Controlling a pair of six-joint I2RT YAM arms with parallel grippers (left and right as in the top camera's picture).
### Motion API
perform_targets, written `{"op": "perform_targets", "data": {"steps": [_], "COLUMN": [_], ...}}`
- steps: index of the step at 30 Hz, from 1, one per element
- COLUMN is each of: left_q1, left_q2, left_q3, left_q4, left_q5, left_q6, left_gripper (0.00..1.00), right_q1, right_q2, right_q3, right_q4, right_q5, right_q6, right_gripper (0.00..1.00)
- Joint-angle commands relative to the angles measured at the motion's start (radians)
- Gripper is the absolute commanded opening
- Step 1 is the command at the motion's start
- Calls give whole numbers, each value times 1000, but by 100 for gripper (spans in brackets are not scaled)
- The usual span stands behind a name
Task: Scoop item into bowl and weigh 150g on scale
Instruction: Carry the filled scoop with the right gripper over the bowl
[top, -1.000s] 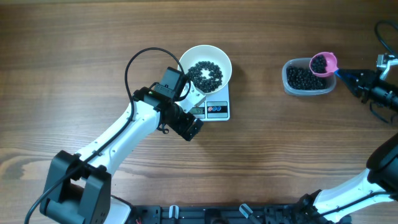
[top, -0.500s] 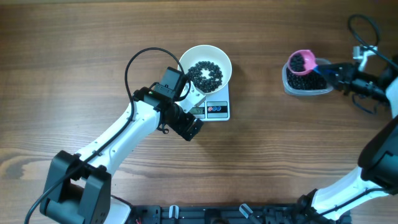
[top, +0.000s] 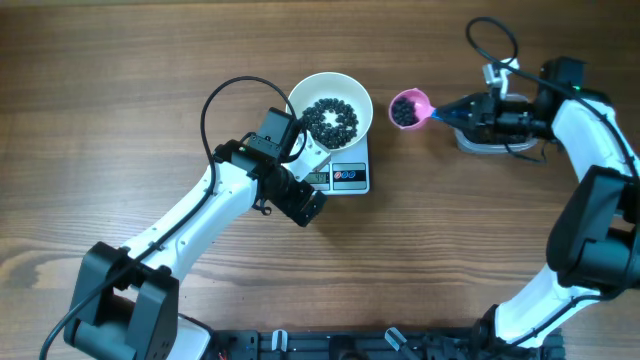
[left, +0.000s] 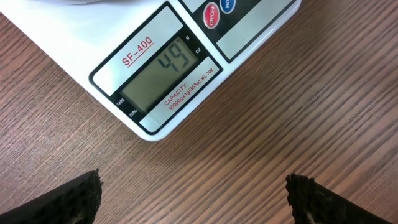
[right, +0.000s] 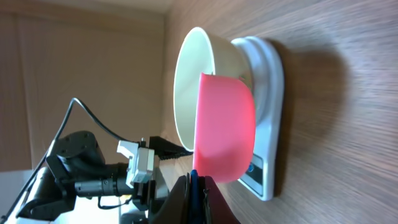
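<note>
- Right of the bowl (top: 300, 92), the right gripper (top: 448, 112) is clamped on the handle of the pink scoop (top: 418, 100), which is loaded with beans (top: 403, 110).
- Next, I judge: carry it over the bowl on the scale (top: 350, 177) and tip gently, as the display reads 49, far short.
- Left gripper (left: 193, 199) hovers at the scale's front, spread wide, empty.

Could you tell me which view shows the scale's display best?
The left wrist view: the display is close and legible, reading 49. Overhead it is tiny and unreadable; the right wrist view sees the scale edge-on.
</note>
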Motion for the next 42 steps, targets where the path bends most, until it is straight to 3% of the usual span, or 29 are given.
{"op": "perform_targets", "data": {"steps": [1, 7, 12, 18, 23, 26, 31, 42], "left_q1": [0, 0, 0, 0, 0, 0, 0, 0], "left_q2": [-12, -12, -12, -12, -12, -12, -12, -11], "left_q3": [-6, -6, -6, -6, -6, -6, -6, -6], "left_q4": [0, 0, 0, 0, 0, 0, 0, 0], "left_q5": [9, 9, 9, 9, 9, 9, 9, 9], "left_q6": [-6, -6, -6, -6, -6, -6, -6, -6], "left_gripper": [100, 100, 100, 100, 100, 100, 100, 100], "right_q1": [66, 190, 206, 229, 307, 328, 328, 328], "right_q2": [10, 10, 10, 10, 10, 10, 10, 9], "right_q3": [-10, -10, -10, -10, -10, -10, -10, -10], "right_q4": [2, 39, 111, 392, 549, 555, 586, 586], "right_q5": [-47, -81, -155, -149, -31, -12, 77, 129], "right_q6": [6, 8, 55, 90, 90, 94, 229, 57], "right_gripper": [4, 4, 4, 4, 4, 4, 4, 4]}}
